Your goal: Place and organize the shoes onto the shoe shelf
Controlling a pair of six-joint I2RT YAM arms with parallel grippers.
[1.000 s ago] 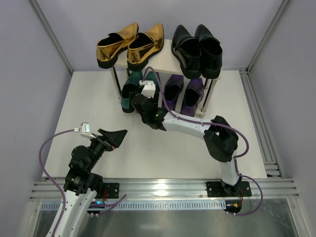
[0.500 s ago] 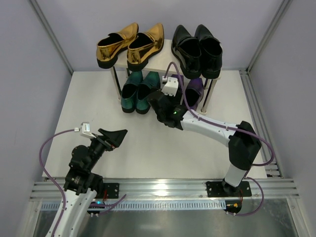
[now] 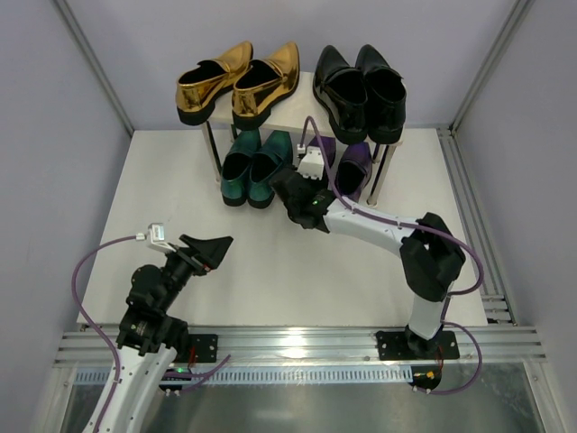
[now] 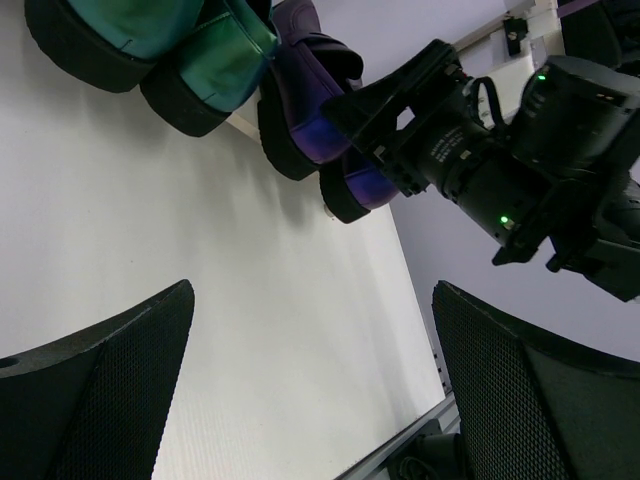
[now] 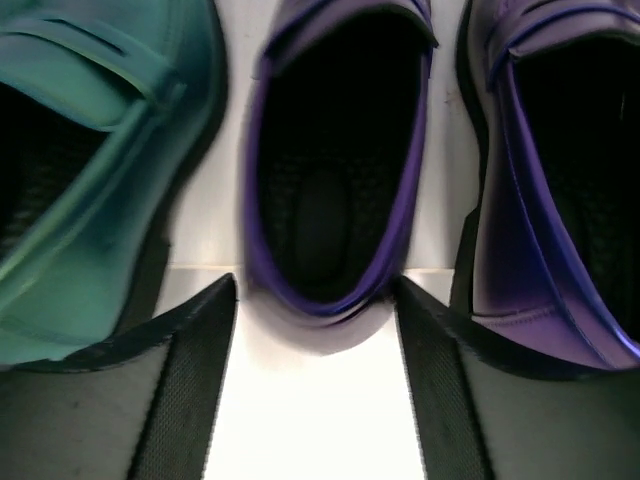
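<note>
The shoe shelf (image 3: 306, 93) carries the gold shoes (image 3: 236, 79) and black shoes (image 3: 361, 88) on its top board. Below stand the teal shoes (image 3: 253, 170) at the left and the purple shoes (image 3: 347, 169) at the right. My right gripper (image 3: 300, 178) reaches to the left purple shoe. In the right wrist view that purple shoe (image 5: 338, 170) has its heel just between the tips of my open right gripper (image 5: 312, 292), with the other purple shoe (image 5: 560, 210) to its right and a teal shoe (image 5: 90, 180) to its left. My left gripper (image 3: 213, 247) hovers open over the table.
The left wrist view shows my open left gripper (image 4: 312, 295) above the white table (image 4: 230, 280), with the right arm (image 4: 520, 160) against the purple shoes (image 4: 300, 125) and the teal shoes (image 4: 200, 60) beyond. Grey walls and metal rails (image 3: 469, 225) enclose the table.
My right arm has swung to the right, from the teal pair over to the left purple shoe. The left arm has not moved.
</note>
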